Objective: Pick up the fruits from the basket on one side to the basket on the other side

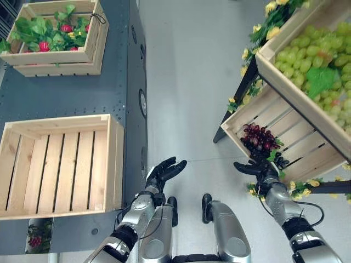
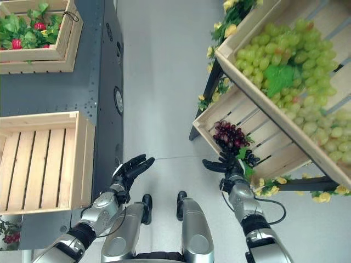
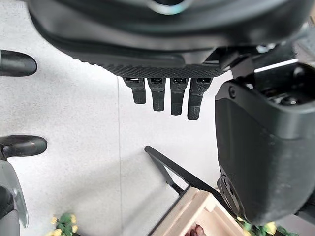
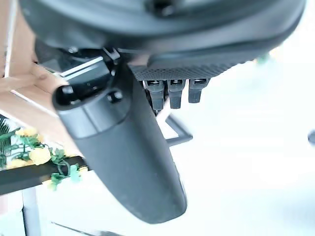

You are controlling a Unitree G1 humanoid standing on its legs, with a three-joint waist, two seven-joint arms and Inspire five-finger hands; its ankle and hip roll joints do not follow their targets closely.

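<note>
Reaching toward the stand on its own side, the right robot hand (image 1: 256, 167) hangs with fingers straight and spread, holding nothing, its fingertips just at the front lip of the lower slatted crate (image 1: 258, 112). Its wrist view agrees: fingers extended, nothing between them and the thumb. Near those fingertips, inside that crate's front corner, lies the dark red grape bunch (image 1: 260, 137), with a few green leaves and some darker berries by the rim.

That bunch looks light and knobbly, a loose cluster of small round glossy berries; my guess is it would sag and swing if lifted by one end. Berries are probably slick and could roll under the fingers, so a cupping hold around the thick middle seems safer than a pinch at the tip.

Above it, a second tilted crate holds a heap of green grapes (image 1: 312, 60).

The left robot hand (image 1: 164, 172) hovers over the pale floor, relaxed and empty. Beyond it, on the grey worktop (image 1: 66, 93), sits the empty wooden crate (image 1: 57, 164), rough slats and plain boards, the likely destination.
</note>
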